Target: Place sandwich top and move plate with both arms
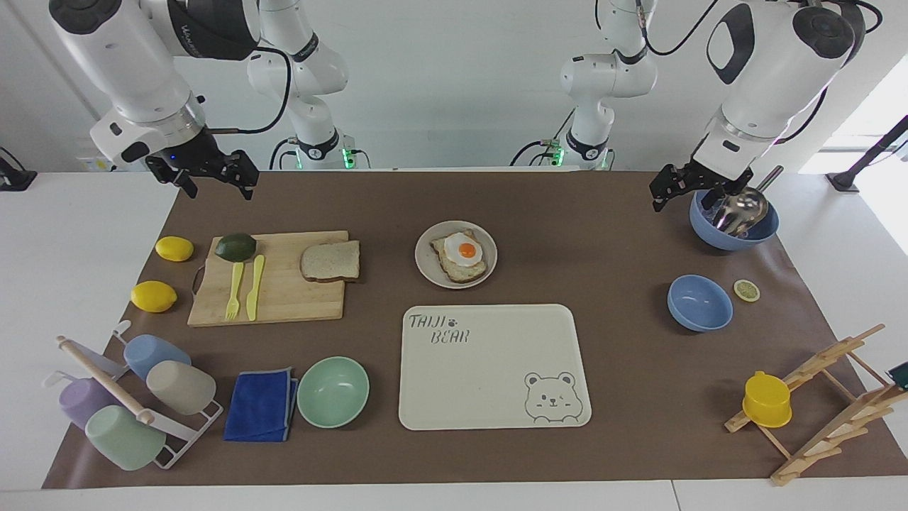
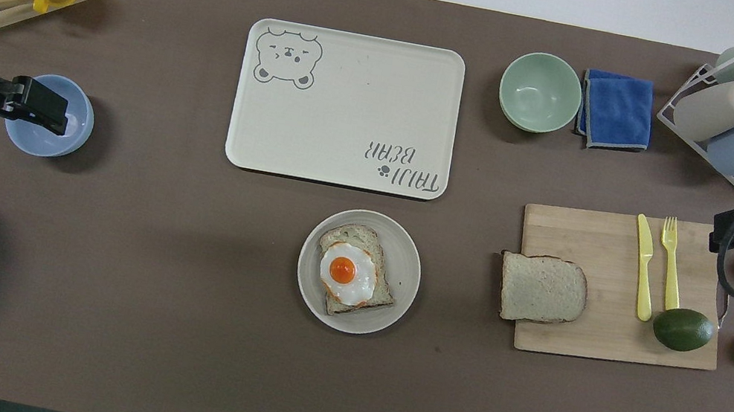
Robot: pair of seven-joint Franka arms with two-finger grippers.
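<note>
Right gripper (image 1: pixel 213 177) raised over mat edge near cutting board (image 1: pixel 284 301), fingers spread, holding nothing. Left gripper (image 1: pixel 681 186) raised near small blue bowl, fingers spread, holding nothing. Plate (image 1: pixel 433 273) mid-table, egg toast (image 1: pixel 462 255) on it. Bread slice (image 1: pixel 330 261) on cutting board corner nearest plate. Tray (image 1: pixel 489 397) farther out than plate.

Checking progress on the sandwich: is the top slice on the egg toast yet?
No. The sandwich top lies flat on the cutting board, apart from the plate.
</note>
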